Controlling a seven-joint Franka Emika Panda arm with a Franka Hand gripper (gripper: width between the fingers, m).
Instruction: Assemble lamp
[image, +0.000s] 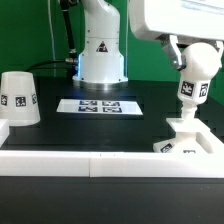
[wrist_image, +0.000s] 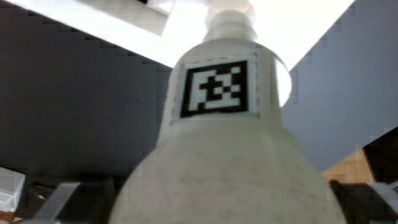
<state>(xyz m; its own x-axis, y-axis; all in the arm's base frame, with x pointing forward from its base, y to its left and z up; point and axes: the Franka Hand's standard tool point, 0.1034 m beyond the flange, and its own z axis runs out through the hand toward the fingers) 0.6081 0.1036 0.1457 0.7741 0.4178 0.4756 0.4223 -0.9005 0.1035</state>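
Observation:
The white bulb (image: 190, 92) stands upright, stem down, on the flat square base (image: 186, 148) at the exterior view's right. Its round head is up between my fingers, and a square tag faces the camera. My gripper (image: 197, 62) is shut on the bulb's head from above. In the wrist view the bulb (wrist_image: 222, 120) fills the picture, with its tag in the middle and its stem end over the white base (wrist_image: 107, 25). My gripper (wrist_image: 217, 205) has a finger (wrist_image: 36, 195) showing at either side of the bulb. The cone shade (image: 17, 100) stands alone at the exterior view's left.
The marker board (image: 90, 105) lies flat in the middle of the dark table. The white robot pedestal (image: 100, 50) stands behind it. A long white rail (image: 90, 166) runs across the table, with the base against it.

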